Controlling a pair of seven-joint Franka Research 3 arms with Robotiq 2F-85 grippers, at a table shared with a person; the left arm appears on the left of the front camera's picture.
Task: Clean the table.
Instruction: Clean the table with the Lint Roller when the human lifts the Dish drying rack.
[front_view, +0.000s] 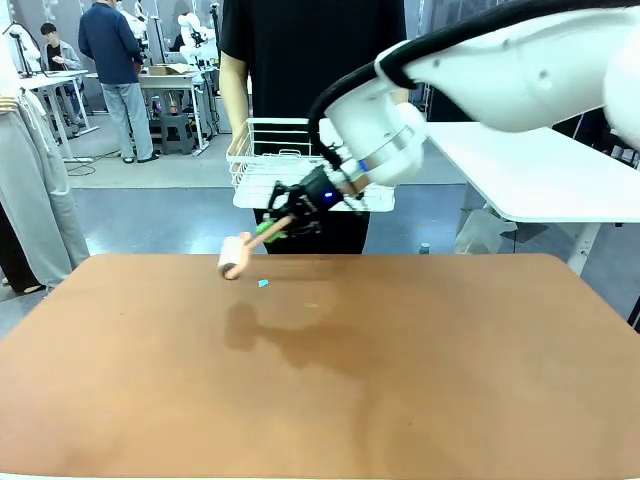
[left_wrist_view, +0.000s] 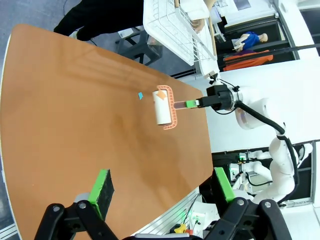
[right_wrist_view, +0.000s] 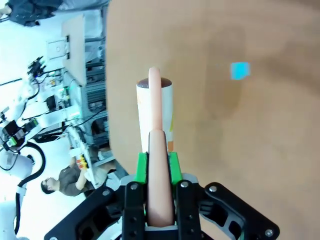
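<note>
The right gripper (front_view: 268, 233) has its green-padded fingers (right_wrist_view: 142, 165) pressed together on the peach handle of a lint roller (front_view: 235, 257). In the right wrist view the handle runs straight out between the two fingers, and the white roll (right_wrist_view: 142, 115) sits just beyond the fingertips, in line with the handle. The roll is over the far part of the terracotta desk (front_view: 400, 380). Its shadow lies on the desk apart from it, so the roll seems to be a little above the surface and not touching it.

A small blue scrap (front_view: 263, 284) lies flat on the desk near the roll. In the right wrist view this scrap (right_wrist_view: 240, 70) is beyond the fingertips and off to one side, apart from the roll.

The left gripper (left_wrist_view: 162, 189) hangs above the desk (left_wrist_view: 75, 100) with its fingers (left_wrist_view: 101, 192) wide apart and nothing between them. Well ahead of these fingers, the lint roller (left_wrist_view: 161, 108) and the blue scrap (left_wrist_view: 141, 95) lie close to each other.

Beyond the far edge of the desk stands a person in a black shirt (front_view: 300, 50), with a white wire basket (front_view: 262, 160) in front of the body. A white-topped table (front_view: 540, 170) stands beside the person.
</note>
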